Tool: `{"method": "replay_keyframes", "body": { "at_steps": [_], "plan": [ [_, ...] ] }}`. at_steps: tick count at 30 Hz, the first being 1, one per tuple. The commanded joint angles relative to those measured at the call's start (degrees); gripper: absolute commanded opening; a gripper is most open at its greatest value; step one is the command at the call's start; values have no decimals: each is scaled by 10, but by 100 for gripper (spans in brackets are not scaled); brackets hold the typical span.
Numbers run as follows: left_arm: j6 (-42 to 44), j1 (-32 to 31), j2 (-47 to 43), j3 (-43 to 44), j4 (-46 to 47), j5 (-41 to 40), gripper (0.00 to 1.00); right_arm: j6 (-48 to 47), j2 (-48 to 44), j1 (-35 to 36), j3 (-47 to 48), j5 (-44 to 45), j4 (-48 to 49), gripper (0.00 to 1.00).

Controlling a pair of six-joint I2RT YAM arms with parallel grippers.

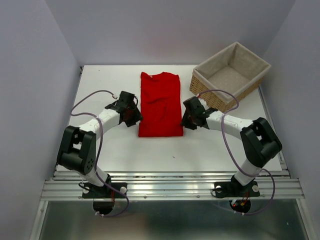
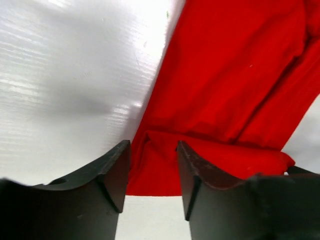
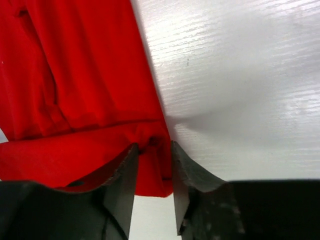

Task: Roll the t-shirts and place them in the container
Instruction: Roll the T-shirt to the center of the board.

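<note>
Both end effectors, left and right, are open at the red t-shirt's hem corners on the white table.

The t-shirt is plain bright red and lies flat on the white bench, a little above the middle of the top view. It is folded into a long narrow strip with the round neck at the upper end and the sleeves tucked in. In both wrist views the lower hem is turned up into a short fold, with soft creases along the cloth.
</note>
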Motion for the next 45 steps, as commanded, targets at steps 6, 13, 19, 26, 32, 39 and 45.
{"method": "replay_keyframes", "body": {
  "at_steps": [6, 13, 19, 26, 32, 39, 45],
  "plan": [
    [22, 0, -125, 49, -57, -53, 54, -38, -112, -3, 25, 31, -34, 54],
    [21, -21, -139, -9, 29, 55, 0, -69, -76, 48, 47, -15, -24, 13],
    [23, -42, -75, -8, 52, 93, 0, -76, -9, 48, 64, -66, -10, 4],
    [31, -41, -11, -34, 65, 5, 0, -74, 64, 48, 65, 4, -28, 4],
    [46, -41, -9, -26, 53, -7, 0, -86, 28, 48, 75, 35, -50, 2],
    [49, -46, -90, 5, 16, -8, 0, -104, -28, 54, 106, 14, -50, 3],
    [33, -71, -72, 2, 28, 27, 0, -82, 40, 73, 147, -51, -26, 3]
  ]
}}
